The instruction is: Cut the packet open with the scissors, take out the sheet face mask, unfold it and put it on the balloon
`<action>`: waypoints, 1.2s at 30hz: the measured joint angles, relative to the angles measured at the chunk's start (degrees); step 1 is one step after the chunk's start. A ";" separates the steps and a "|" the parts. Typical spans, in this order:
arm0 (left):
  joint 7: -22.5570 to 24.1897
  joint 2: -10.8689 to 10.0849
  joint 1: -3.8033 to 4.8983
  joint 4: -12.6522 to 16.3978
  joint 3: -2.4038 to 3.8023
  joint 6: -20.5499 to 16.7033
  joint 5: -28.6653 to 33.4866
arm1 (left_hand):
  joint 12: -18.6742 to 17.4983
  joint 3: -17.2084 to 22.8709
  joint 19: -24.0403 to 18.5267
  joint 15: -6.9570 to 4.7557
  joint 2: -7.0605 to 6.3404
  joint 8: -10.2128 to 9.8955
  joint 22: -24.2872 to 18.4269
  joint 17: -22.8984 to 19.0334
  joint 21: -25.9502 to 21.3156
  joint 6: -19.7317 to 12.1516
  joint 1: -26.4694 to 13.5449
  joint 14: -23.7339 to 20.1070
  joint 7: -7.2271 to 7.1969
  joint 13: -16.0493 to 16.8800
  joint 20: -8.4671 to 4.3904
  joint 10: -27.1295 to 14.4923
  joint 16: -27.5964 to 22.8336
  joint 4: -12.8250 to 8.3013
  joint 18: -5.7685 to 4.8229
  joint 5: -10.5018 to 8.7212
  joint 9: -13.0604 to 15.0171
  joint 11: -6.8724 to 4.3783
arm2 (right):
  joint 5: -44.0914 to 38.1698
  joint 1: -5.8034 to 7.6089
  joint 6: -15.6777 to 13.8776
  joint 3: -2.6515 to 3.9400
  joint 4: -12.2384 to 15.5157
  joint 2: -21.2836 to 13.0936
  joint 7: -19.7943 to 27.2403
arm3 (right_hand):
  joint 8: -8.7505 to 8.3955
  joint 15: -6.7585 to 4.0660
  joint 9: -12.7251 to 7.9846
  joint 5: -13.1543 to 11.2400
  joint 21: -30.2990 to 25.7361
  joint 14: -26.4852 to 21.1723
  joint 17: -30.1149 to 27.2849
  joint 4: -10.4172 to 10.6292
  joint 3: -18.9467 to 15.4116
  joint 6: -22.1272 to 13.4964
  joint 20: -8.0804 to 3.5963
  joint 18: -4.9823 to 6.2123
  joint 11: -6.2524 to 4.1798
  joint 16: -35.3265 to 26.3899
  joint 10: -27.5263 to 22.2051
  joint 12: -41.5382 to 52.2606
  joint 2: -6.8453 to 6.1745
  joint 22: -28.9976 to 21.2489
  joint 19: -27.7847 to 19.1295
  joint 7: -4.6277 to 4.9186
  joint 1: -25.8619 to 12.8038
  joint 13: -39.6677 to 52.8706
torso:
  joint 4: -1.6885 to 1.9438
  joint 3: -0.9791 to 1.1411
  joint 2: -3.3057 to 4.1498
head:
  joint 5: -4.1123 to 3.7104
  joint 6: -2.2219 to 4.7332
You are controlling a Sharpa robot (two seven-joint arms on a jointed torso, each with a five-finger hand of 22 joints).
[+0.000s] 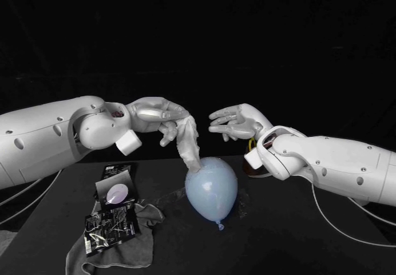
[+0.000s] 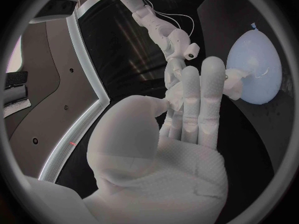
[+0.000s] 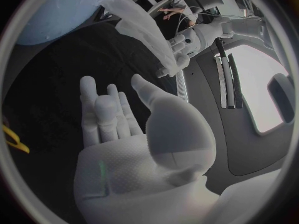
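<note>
- The left hand (image 2: 181, 149) shows its palm, with its fingers (image 2: 211, 94) bent and close together, reaching toward the balloon (image 2: 255, 64).
- Its thumb (image 2: 134, 129) pinches the sheet mask against the fingers, on the side away from the balloon.
- The balloon is pale blue and lies on the black table (image 2: 255, 139).
- The balloon's knot (image 2: 252, 26) sits on the end farther from the fingertips.
- A white end of the sheet mask (image 2: 233, 84) sticks out past the fingertips and touches the balloon's side.
- The rest of the sheet mask hangs in plain sight from the fingertips.
</note>
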 measured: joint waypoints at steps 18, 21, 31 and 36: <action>-0.82 -0.22 2.76 -0.94 0.03 10.61 -5.15 | -0.25 -1.21 -2.21 -0.20 0.34 -1.56 9.48 2.12 8.74 0.86 0.34 -0.23 -0.42 0.00 0.58 0.21 0.74 0.07 -0.06 -0.04 0.59 -0.21 | 2.88 0.66 19.39 -0.02 2.20 -0.23 0.31 | -2.01 -0.33 -0.93 0.00 -1.98 -3.97 -4.40 0.21 -7.64 -5.35 -0.11 0.53 0.30 -0.48 -5.78 -0.21 -0.05 -0.82 -0.90 -0.50 2.18 -4.45 | -0.02 -0.14 -0.07 | -0.52 -0.62; -1.18 -0.47 3.07 -0.73 0.03 11.96 -5.90 | -0.25 -1.27 -2.25 -0.20 0.38 -1.85 10.73 2.37 9.85 1.04 0.38 -0.23 -0.42 -0.01 0.61 0.21 0.84 0.00 -0.06 -0.08 0.74 -0.21 | 4.00 0.68 21.54 -0.02 2.53 -0.43 0.12 | -1.76 -0.33 -0.33 0.00 -1.98 -3.96 -4.11 -0.03 -8.38 -3.53 -0.11 0.54 0.43 0.17 -5.65 0.39 0.95 -0.87 -0.90 -0.42 3.19 -4.64 | 0.00 -0.13 -0.07 | -0.42 -0.70; -2.03 -0.97 3.33 0.02 0.03 15.10 -7.59 | -0.25 -1.37 -2.66 -0.19 0.38 -2.16 12.70 2.75 11.59 1.05 0.38 -0.23 -0.43 0.05 1.02 0.63 0.84 0.10 -0.07 -0.13 1.07 -0.20 | 7.01 0.69 25.69 -0.04 2.43 0.10 -0.31 | 0.59 -0.14 0.45 0.00 -1.98 -1.70 -2.39 -0.88 -10.31 1.05 -0.01 0.51 -0.14 2.87 0.00 2.03 3.98 -0.17 -0.13 -0.83 6.20 -4.96 | -0.02 -0.09 -0.08 | -0.29 -0.79; -2.03 -0.97 3.36 0.34 0.03 16.03 -7.80 | -0.45 -1.43 -3.07 -0.18 0.38 -2.22 13.84 2.90 12.59 1.04 0.38 -0.23 -0.42 0.05 1.02 0.63 1.06 0.16 -0.08 -0.14 1.08 -0.20 | 7.80 0.69 26.99 -0.09 2.59 0.61 -0.40 | 0.66 -0.20 0.46 0.00 -1.98 -1.39 -2.18 -1.18 -10.62 1.80 -0.01 0.50 -0.37 3.27 1.06 2.08 4.74 0.15 -0.13 -1.14 6.15 -5.03 | -0.01 -0.09 -0.07 | -0.29 -0.87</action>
